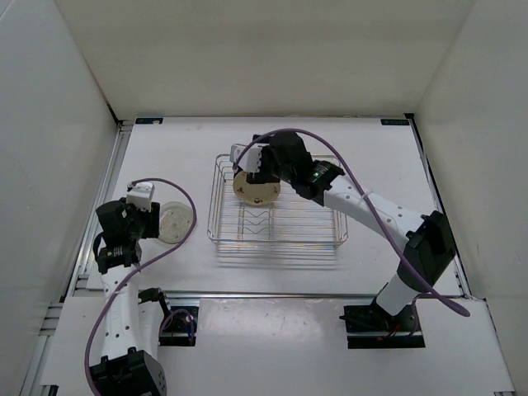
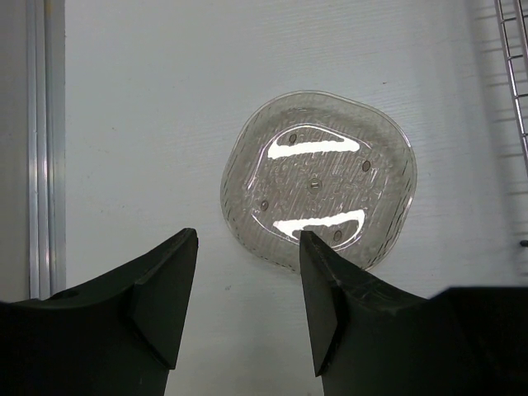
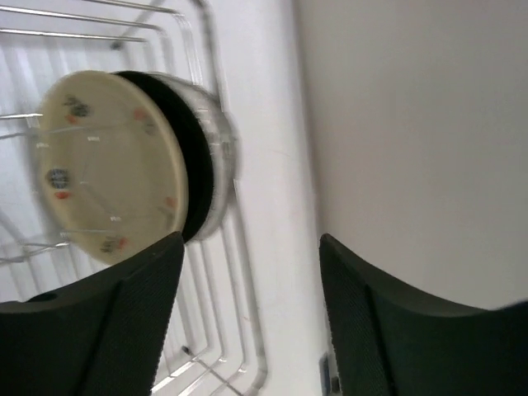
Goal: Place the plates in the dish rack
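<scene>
A clear glass plate (image 2: 318, 177) lies flat on the white table, left of the dish rack (image 1: 276, 206). My left gripper (image 2: 247, 238) hovers open just short of its near rim, and its right finger (image 2: 330, 289) overlaps that rim in the left wrist view. Three plates stand on edge at the rack's back left: a cream speckled one (image 3: 107, 173) in front, a black one (image 3: 194, 165) behind it, and a white one (image 3: 219, 140) last. My right gripper (image 3: 250, 239) stands open beside them with nothing between its fingers. From above it hangs over the cream plate (image 1: 256, 190).
The chrome wire rack's rim (image 3: 239, 272) runs under my right gripper, close to the white back wall. A rack corner (image 2: 516, 66) shows at the right edge of the left wrist view. An aluminium rail (image 2: 41, 148) borders the table on the left.
</scene>
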